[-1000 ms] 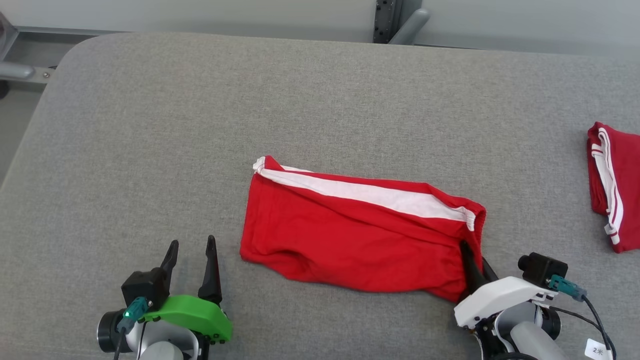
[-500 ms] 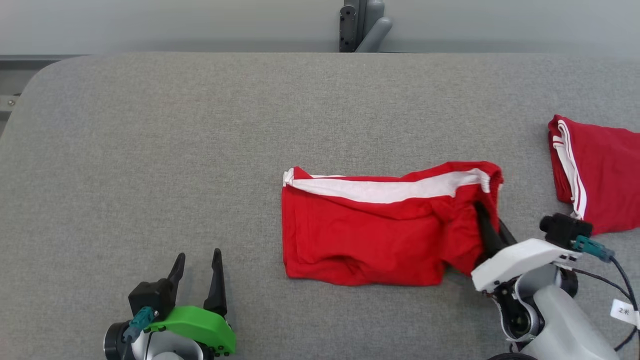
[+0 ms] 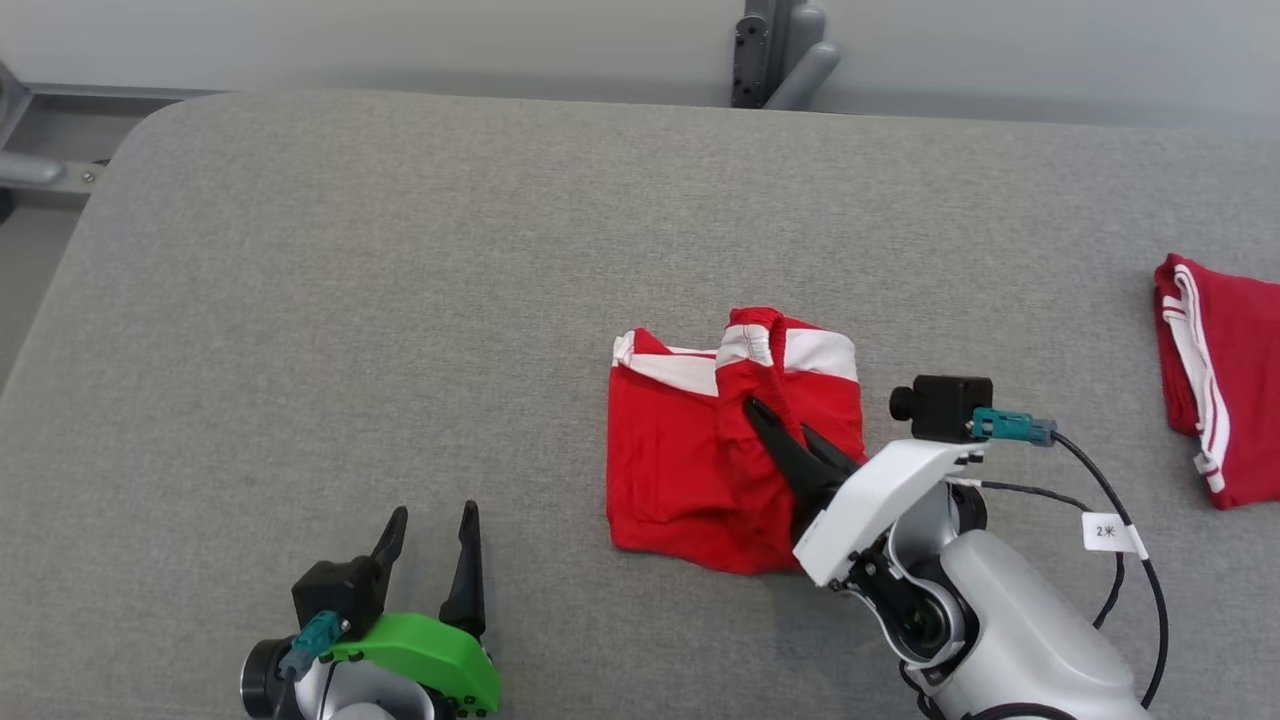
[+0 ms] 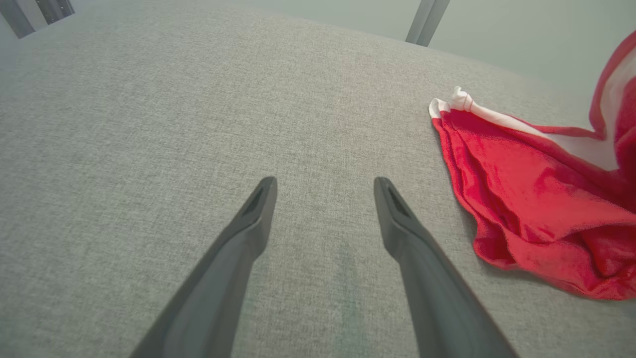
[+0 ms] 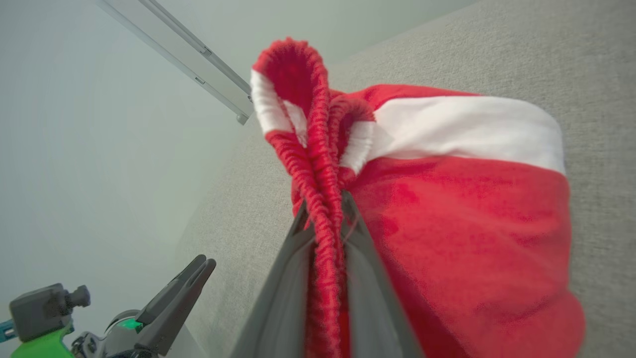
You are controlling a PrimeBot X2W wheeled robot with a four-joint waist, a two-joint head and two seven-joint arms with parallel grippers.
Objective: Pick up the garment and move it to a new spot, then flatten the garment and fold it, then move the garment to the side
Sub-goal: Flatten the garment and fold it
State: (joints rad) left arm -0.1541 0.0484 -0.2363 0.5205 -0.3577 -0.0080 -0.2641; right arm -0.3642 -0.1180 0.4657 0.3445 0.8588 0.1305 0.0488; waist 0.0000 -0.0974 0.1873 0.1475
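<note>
Now that your right fingers (image 3: 785, 455) have carried the waistband (image 5: 318, 149) end up and across, the garment (image 3: 665, 470) no longer lies stretched long as it did a second ago. It is doubled over itself and much shorter, near the middle of the worktop (image 3: 400, 300), toward its near edge. Those fingers are clamped on the gathered waistband, which stands up between them in the right wrist view, the white stripe (image 3: 820, 355) draped behind. The lower layer rests on the worktop, and the lifted end is not yet laid down. Your left fingers (image 3: 463, 575) stand wide apart and empty by the worktop's near edge, well apart from the garment. A spare garment (image 3: 1235, 400) lies at the worktop's right edge. I judge the fold about midway. What remains is to set the held end down square on the other end, let go, then shift the garment aside. Watch that the top layer does not drag the lower one along.
</note>
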